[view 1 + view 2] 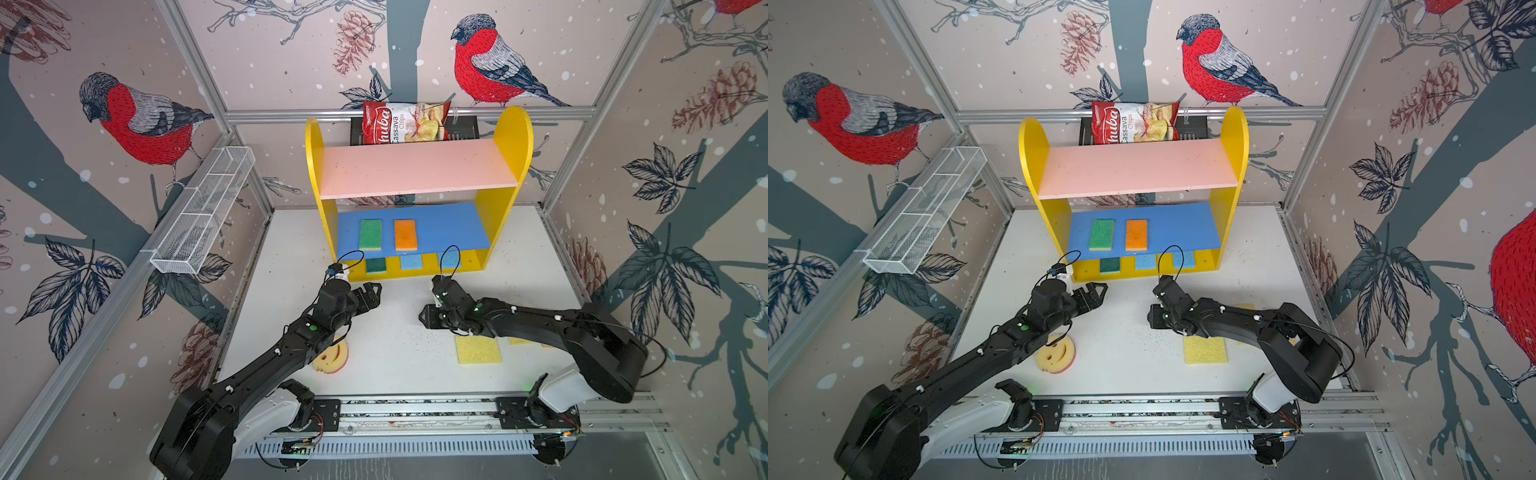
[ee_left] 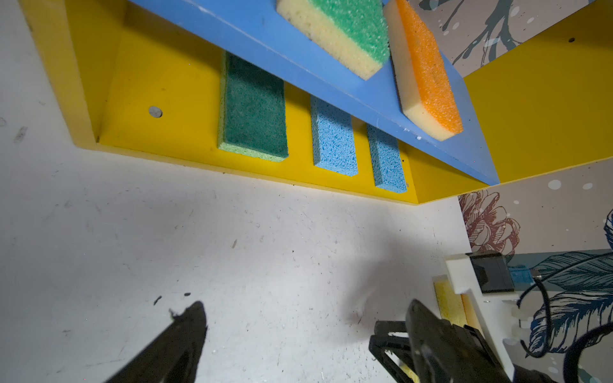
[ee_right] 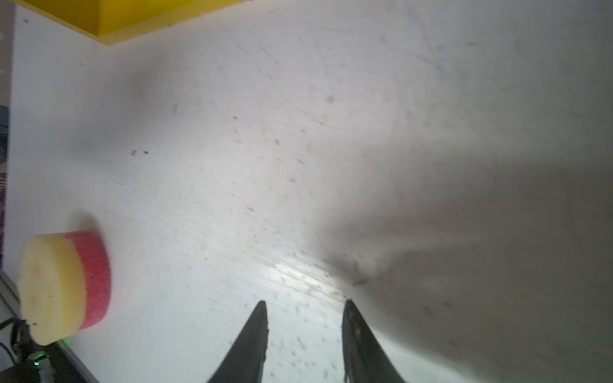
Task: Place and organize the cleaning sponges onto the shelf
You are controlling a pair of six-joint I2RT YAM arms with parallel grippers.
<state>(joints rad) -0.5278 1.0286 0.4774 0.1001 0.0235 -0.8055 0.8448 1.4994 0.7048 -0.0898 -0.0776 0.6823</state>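
The left gripper (image 2: 305, 318) stood wide and empty. Ahead of its jaws, a coarse, rectangular dark green sponge (image 2: 253, 109) lay flat on the smooth shelf (image 2: 166, 99). The right gripper (image 3: 305, 306) gaped narrowly, holding nothing, with the round foam smiley sponge (image 3: 63, 285) well aside of its jaws.

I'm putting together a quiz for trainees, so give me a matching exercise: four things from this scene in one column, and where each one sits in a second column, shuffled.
Things:
1. green sponge
2. dark green sponge
3. smiley sponge
4. chips bag

Places:
A. on the table
B. on the blue board
C. behind the shelf
D. on the yellow base

Pairs: 1-B; 2-D; 3-A; 4-C
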